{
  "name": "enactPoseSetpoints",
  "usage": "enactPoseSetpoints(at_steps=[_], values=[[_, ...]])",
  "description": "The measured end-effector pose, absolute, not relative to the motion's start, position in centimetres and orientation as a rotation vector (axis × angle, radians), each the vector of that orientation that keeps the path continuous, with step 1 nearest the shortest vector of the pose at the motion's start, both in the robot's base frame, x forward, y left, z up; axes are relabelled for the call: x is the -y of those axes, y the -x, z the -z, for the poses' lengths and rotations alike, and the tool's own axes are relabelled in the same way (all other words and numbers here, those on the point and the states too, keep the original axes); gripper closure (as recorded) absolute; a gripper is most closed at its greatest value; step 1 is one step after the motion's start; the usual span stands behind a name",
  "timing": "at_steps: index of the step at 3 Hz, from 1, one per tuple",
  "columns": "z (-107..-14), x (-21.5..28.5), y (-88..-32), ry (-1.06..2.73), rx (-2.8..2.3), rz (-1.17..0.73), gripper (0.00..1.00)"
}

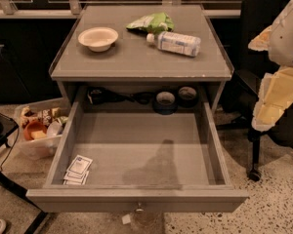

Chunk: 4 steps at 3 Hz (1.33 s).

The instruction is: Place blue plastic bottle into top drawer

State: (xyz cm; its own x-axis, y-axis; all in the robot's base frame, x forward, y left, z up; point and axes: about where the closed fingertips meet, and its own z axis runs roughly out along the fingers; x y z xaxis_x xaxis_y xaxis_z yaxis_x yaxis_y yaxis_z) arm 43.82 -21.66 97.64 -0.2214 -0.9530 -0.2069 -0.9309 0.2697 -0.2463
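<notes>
The blue plastic bottle [176, 43] lies on its side on the grey cabinet top [136, 57], right of centre, with its white cap pointing left. The top drawer [136, 200] is pulled wide open below it, its round metal knob [139, 208] at the front. My gripper [269, 112], pale white and yellow, hangs at the right edge of the view. It is beside the cabinet, apart from the bottle, and holds nothing I can see.
A green-and-white snack bag [151, 22] lies just behind the bottle, and a white bowl [98, 37] sits at top left. In the drawer are white packets [78, 170] at front left and tape rolls [165, 100] at the back. A snack bin [39, 130] stands on the floor at left, a black chair [268, 28] at right.
</notes>
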Motion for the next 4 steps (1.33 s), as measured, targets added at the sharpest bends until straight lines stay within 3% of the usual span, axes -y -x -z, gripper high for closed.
enactPoseSetpoints(at_steps=[2,4], values=[[-98.1,21.2,-44.1,1.711,-2.203,0.091,0.0],[-100.1,16.1,-49.5,1.518,-2.125,-0.038,0.0]])
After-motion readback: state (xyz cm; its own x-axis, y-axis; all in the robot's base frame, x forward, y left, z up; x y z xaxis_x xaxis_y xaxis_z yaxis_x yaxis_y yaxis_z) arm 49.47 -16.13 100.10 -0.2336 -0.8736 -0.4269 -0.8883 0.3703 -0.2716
